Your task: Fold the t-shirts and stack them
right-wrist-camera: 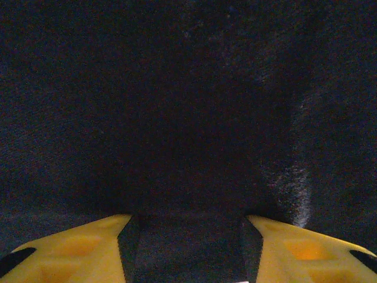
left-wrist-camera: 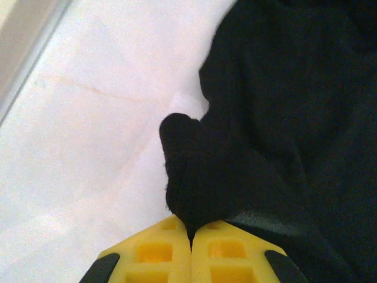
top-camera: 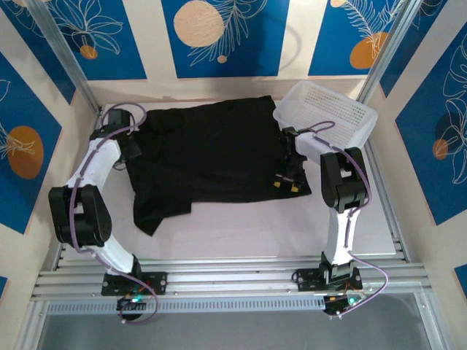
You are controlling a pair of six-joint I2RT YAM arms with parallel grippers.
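Left jaws are clamping shut on a t-shirt (left-wrist-camera: 271,118) fold; right jaws are standing parted against the cloth, gripping nothing. I am judging they should be closing fully before any lifting.

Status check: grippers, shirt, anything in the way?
Left gripper shut on t-shirt, left edge. Right gripper open over its right side. Spread out, not folded. White basket by far right corner.

No legible text or markings.

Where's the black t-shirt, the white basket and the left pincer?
t-shirt (top-camera: 211,153): top view, middle of the cloth.
basket (top-camera: 328,109): top view, its bare floor.
left pincer (left-wrist-camera: 191,227): left wrist view, between its shut fingertips.
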